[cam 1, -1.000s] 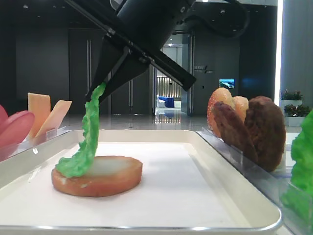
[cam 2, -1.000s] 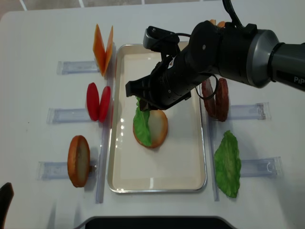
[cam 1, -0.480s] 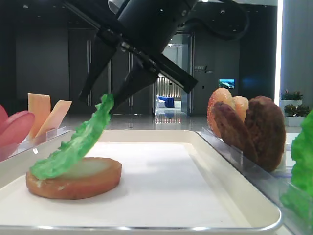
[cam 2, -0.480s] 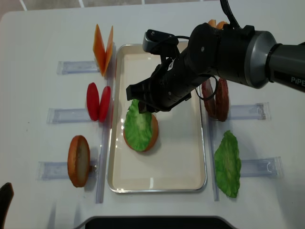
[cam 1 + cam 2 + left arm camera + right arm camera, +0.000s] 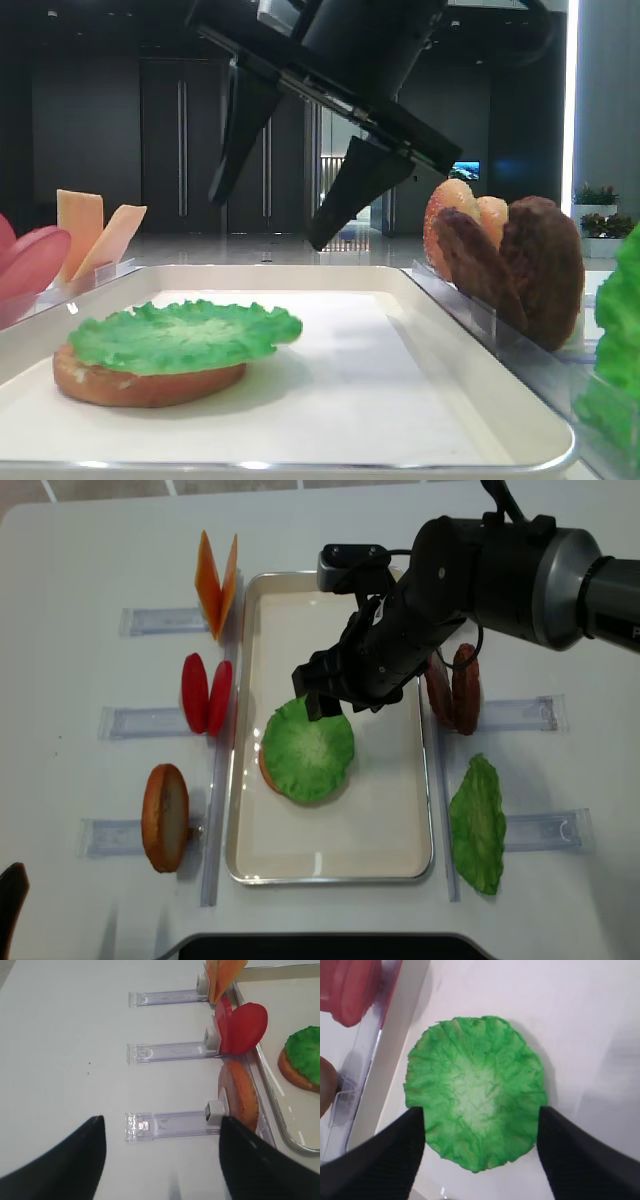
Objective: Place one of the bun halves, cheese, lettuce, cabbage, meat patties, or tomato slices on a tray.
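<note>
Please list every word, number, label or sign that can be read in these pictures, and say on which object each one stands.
None can be read.
The small lit blue screen on the far dark wall is too blurred to read.
The white rectangular tray, the clear plastic holders and the black right gripper carry no visible text.

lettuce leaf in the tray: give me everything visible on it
The round bright green lettuce leaf has a ruffled wavy edge, a paler whitish centre and crinkled veins; it looks like moulded plastic. It lies flat, face up, on the golden-brown bun half, overhanging it on most sides, with the bun's edge showing at the left in the overhead view. Both sit left of centre in the white rectangular tray. Nothing else touches it: the black right gripper hangs above it, jaws open.
</note>
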